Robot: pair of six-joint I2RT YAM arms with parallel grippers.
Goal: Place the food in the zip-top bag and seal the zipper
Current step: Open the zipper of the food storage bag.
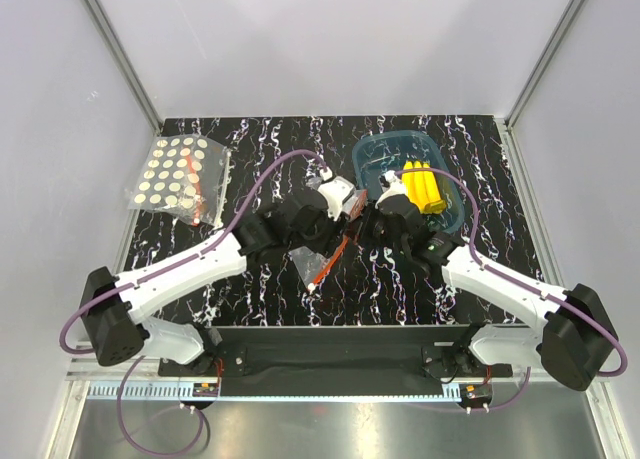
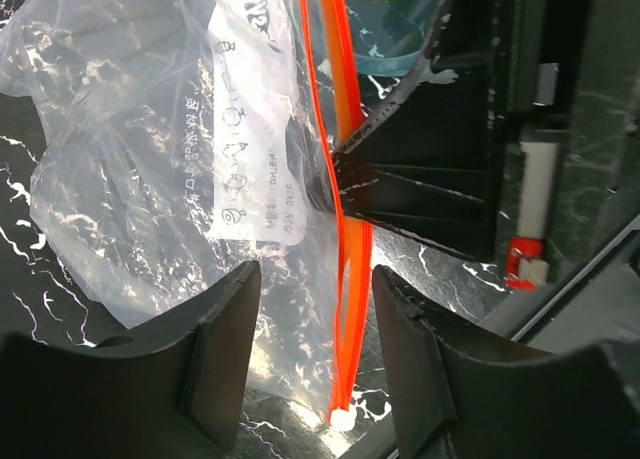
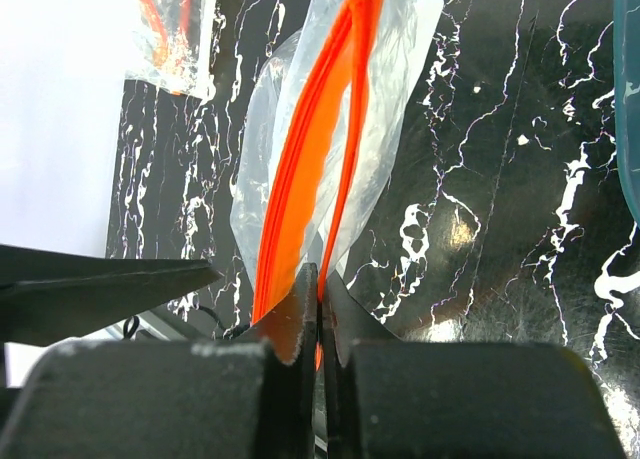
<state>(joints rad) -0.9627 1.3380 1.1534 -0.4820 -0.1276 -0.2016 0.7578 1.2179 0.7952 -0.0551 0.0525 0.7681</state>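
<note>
The yellow toy bananas (image 1: 422, 186) lie in the translucent blue tray (image 1: 372, 149) at the back right. The clear zip-top bag (image 1: 308, 262) hangs lifted at the table's middle, and its red-orange zipper (image 1: 331, 262) runs up toward both grippers. My right gripper (image 1: 368, 227) is shut on one lip of the zipper (image 3: 310, 149), which stands parted above its jaws (image 3: 320, 299). My left gripper (image 2: 315, 349) is open, with the zipper strip (image 2: 350, 309) hanging between its fingers (image 2: 225, 349), nearer the right one. The bag (image 2: 150, 159) looks empty.
A second clear bag with rows of pale round discs (image 1: 180, 179) lies at the back left, also in the right wrist view (image 3: 170, 29). The blue tray's edge (image 3: 630, 99) is right of the right gripper. Enclosure walls stand on both sides.
</note>
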